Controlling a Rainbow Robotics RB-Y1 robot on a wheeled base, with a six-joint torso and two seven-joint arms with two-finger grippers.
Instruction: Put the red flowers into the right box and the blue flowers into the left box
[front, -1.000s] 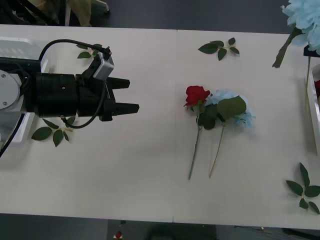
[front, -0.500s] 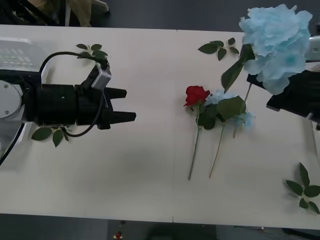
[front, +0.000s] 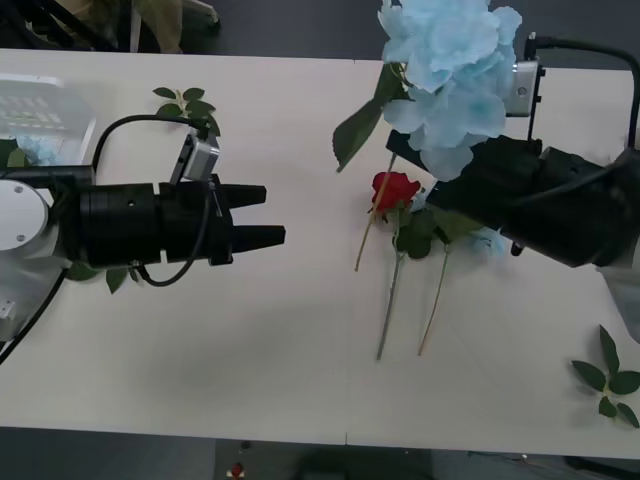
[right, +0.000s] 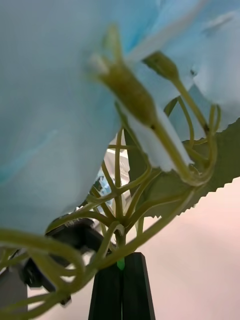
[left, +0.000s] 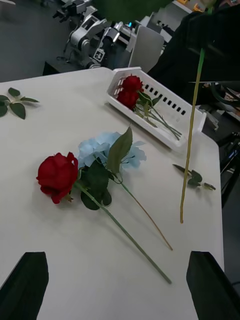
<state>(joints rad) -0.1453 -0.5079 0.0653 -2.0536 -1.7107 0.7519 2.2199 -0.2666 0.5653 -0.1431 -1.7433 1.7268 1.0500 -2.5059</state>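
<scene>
My right gripper (right: 121, 261) is shut on the stem of a big pale-blue flower (front: 448, 68), held above the table's middle right; its stem (left: 191, 135) hangs free. In the front view that gripper (front: 412, 158) sits under the bloom. One red flower (front: 394, 190) lies on the table beside another blue flower (left: 102, 149), partly under the right arm. My left gripper (front: 266, 215) is open, empty, left of the rose. The left box (front: 40, 100) at far left holds a blue bloom. The right box (left: 166, 96) holds red roses (left: 131, 91).
Loose green leaf sprigs lie at the back left (front: 190, 103), the front right corner (front: 606, 380) and by the left arm. The table's front edge runs along the bottom of the front view. Bare tabletop lies between the left gripper and the rose.
The right arm has swung in from the right edge toward the table's middle, carrying the blue flower leftward over the rose. The left gripper has shifted slightly right.
</scene>
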